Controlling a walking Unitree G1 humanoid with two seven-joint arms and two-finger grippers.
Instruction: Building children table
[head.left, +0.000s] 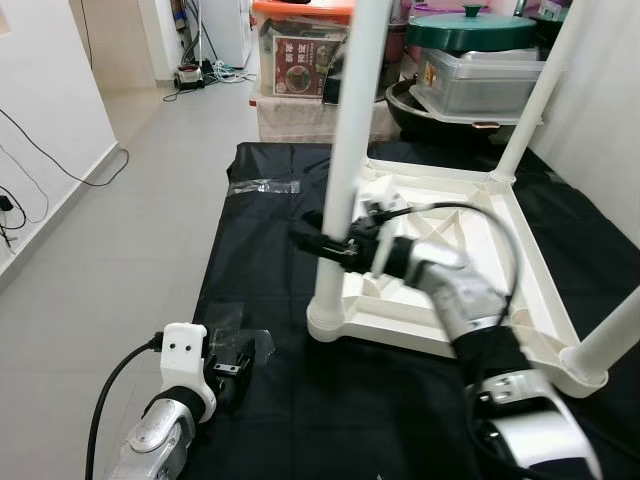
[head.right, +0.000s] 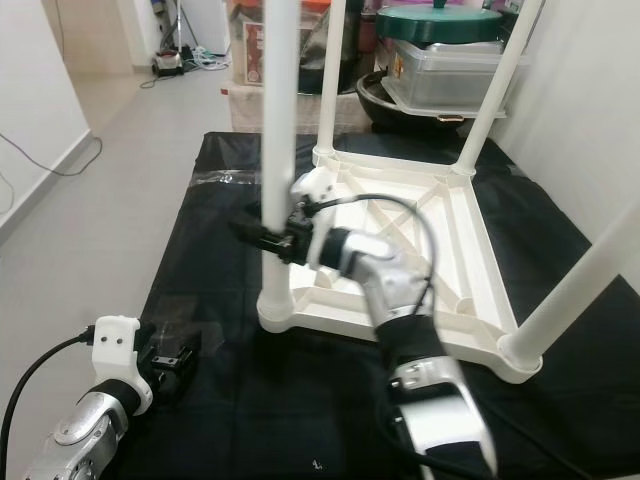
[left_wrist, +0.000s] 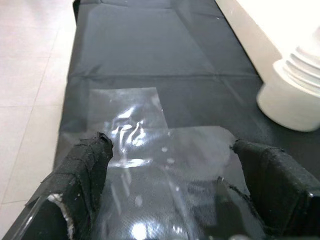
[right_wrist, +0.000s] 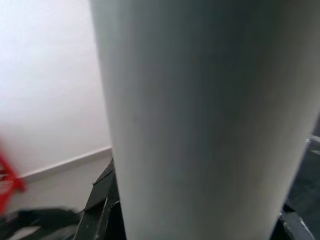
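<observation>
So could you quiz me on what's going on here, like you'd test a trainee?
1. True or false: the white table lies upside down on the black sheet.
2. Which claw grips the near-left table leg? A) left B) right C) neither
3. Fill in: the left claw rests low over a piece of clear ____ on the sheet.

Key:
1. True; its legs point upward.
2. B; the right claw is closed around the leg above its socket.
3. Plastic; the clear plastic lies between the open fingers.
</observation>
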